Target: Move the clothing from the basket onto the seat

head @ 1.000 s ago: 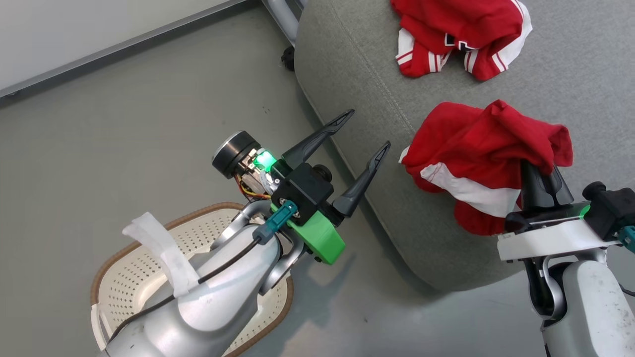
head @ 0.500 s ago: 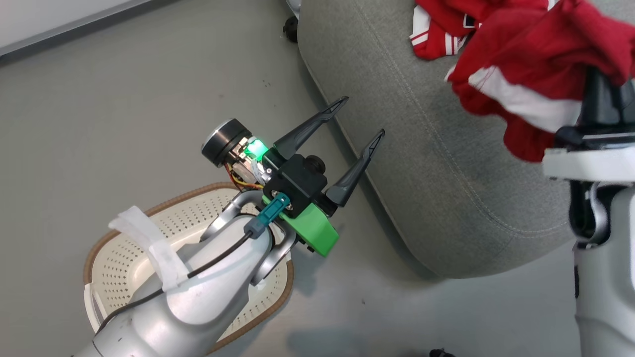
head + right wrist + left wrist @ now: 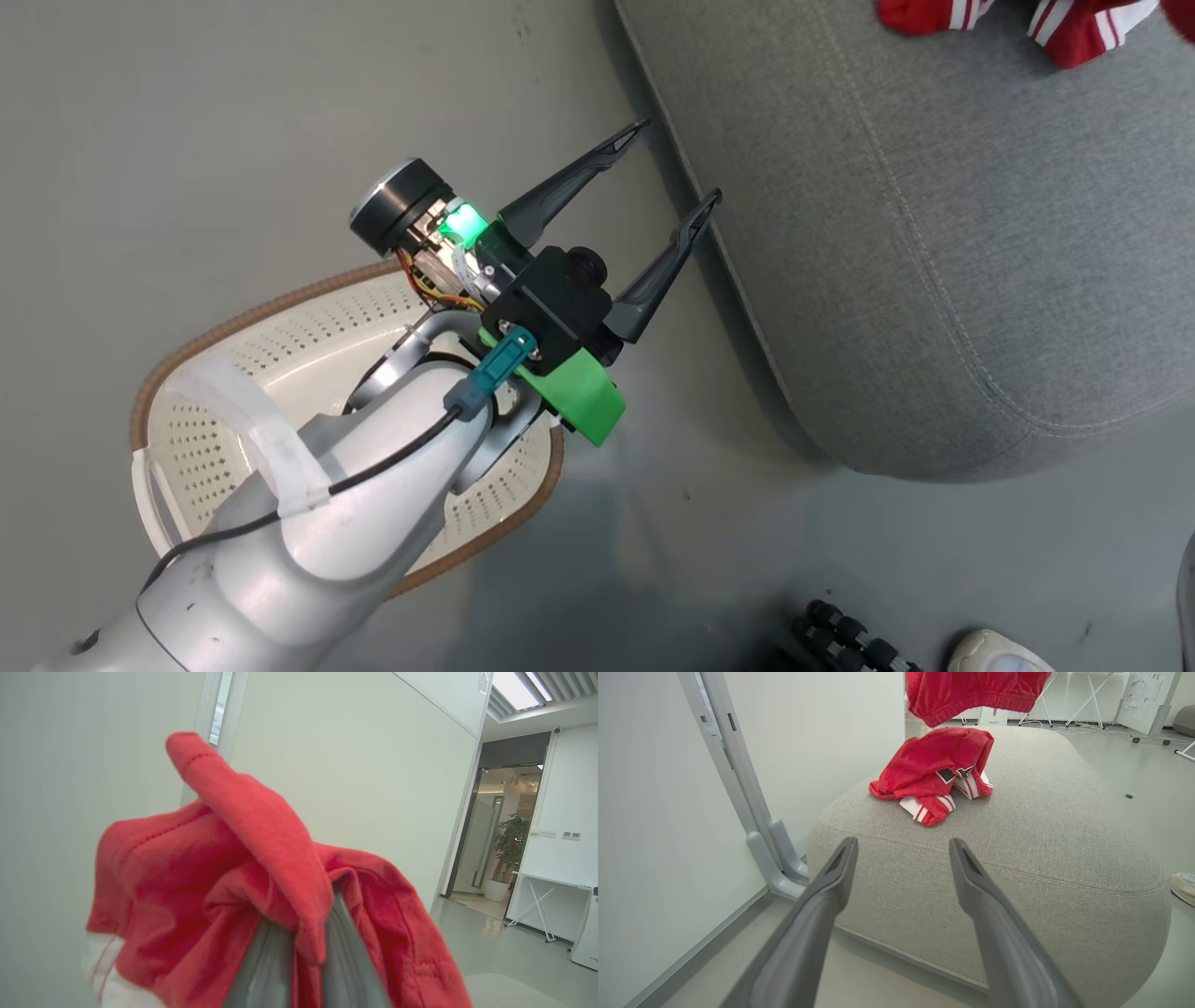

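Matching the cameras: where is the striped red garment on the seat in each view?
Head view: striped garment at the top right edge.
Left wrist view: upper centre, on the seat.
Right wrist view: the red cloth is the other garment, in the right end effector.
Shared landmark: the grey seat.

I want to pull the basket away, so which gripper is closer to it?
Left. The left gripper hovers open just past the rim of the basket, beside the seat. The right gripper holds a red garment up over the seat, farther off.
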